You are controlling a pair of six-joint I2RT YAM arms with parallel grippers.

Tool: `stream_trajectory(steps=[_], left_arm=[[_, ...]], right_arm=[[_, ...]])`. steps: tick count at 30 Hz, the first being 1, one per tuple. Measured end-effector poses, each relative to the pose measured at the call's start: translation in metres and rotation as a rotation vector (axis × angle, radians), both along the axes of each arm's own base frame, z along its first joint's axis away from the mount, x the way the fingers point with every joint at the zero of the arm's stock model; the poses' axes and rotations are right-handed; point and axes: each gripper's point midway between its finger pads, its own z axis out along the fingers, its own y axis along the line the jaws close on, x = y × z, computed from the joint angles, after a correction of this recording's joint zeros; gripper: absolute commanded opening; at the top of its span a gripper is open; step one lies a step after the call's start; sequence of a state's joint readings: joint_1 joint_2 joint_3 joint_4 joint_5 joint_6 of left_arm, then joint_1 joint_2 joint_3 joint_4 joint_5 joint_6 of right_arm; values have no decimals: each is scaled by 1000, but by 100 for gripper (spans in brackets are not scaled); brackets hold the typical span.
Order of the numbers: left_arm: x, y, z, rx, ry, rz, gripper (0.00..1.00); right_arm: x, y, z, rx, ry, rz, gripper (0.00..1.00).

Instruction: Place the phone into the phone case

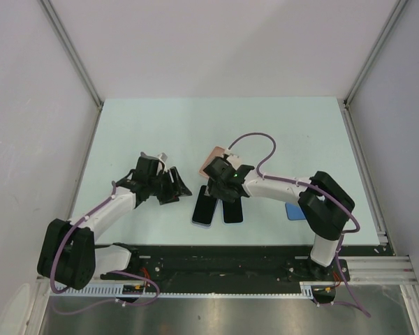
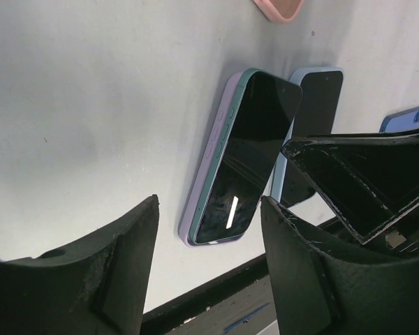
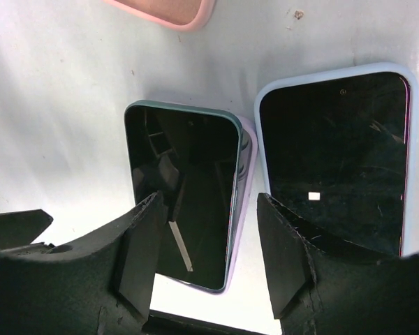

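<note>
A dark-screened phone with a teal frame [image 3: 185, 188] lies on a lilac phone case [image 3: 246, 167], whose rim shows along one long side; the phone looks slightly tilted in it. In the top view this pair [image 1: 202, 208] lies near the table's front edge. My right gripper [image 3: 206, 209] is open just above the phone's far end. My left gripper [image 2: 208, 230] is open and empty, to the left of the phone [image 2: 244, 153] and apart from it. In the top view the left gripper [image 1: 174, 185] is left of the phones and the right gripper [image 1: 222, 183] is over their far end.
A second phone in a light blue case [image 3: 335, 153] lies right beside the first. An empty pink case [image 1: 213, 162] lies just behind the right gripper. A small blue object [image 1: 295, 211] sits by the right arm. A black rail [image 1: 230, 255] runs along the table's front edge.
</note>
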State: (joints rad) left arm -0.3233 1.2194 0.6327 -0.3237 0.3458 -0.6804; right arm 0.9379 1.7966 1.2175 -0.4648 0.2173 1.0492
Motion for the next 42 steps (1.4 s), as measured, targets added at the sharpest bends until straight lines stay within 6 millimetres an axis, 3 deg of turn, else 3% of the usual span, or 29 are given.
stream_trajectory(steps=[12,25,42], left_arm=[[3,5,0,5,-4,10,65],[1,15,8,46,-17,30,65],[1,17,13,59,-23,33,66]], right_arm=[[-5,-4,-20,-49,27,-24,59],[-6,4,-24,-49,23,153,57],[-5,2,-19,-62,-4,152,59]])
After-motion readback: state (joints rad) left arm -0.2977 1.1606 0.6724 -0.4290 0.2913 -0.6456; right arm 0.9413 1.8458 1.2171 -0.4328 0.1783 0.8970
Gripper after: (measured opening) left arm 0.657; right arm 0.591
